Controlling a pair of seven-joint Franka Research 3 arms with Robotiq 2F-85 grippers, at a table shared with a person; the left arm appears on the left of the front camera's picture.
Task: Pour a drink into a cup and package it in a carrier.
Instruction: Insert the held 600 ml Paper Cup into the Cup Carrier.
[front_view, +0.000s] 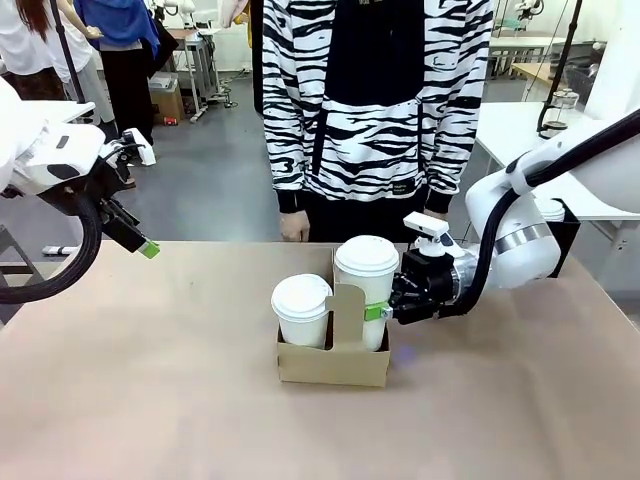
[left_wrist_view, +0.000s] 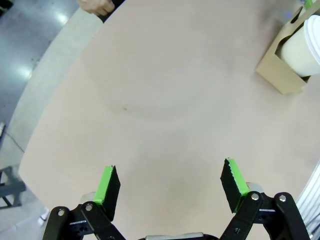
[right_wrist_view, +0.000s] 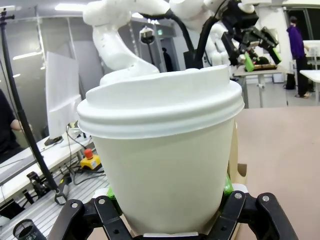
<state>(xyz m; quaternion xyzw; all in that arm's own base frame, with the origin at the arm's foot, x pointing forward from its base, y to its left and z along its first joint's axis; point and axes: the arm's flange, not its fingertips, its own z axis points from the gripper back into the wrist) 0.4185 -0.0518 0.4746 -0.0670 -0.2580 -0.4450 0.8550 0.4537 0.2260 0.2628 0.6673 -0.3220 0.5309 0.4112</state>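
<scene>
Two lidded white paper cups sit in one brown cardboard carrier (front_view: 333, 362) near the middle of your bench (front_view: 150, 400). You can count two slots in it, split by an upright centre handle, and both are filled. On the picture's left is the lower cup (front_view: 301, 310); on the right is the higher cup (front_view: 366, 285), plain and tapered, with a domed white lid whose rim stands out all round. The lid hides whatever is in it.

Your right end effector (front_view: 385, 312) is clamped on that higher cup from the side, one green pad showing against the cup wall just beside the handle. From the right wrist you see the cup (right_wrist_view: 165, 165) close up, with the black fingers pressed to either side of its lower part.

Your left end effector (left_wrist_view: 170, 187) hangs above bare bench at the left, well apart from the carrier (left_wrist_view: 282, 70), its green pads spread wide with nothing between them.

One person stands at the far edge in a black-and-white striped top, one hand (front_view: 294, 227) by the bench edge.
</scene>
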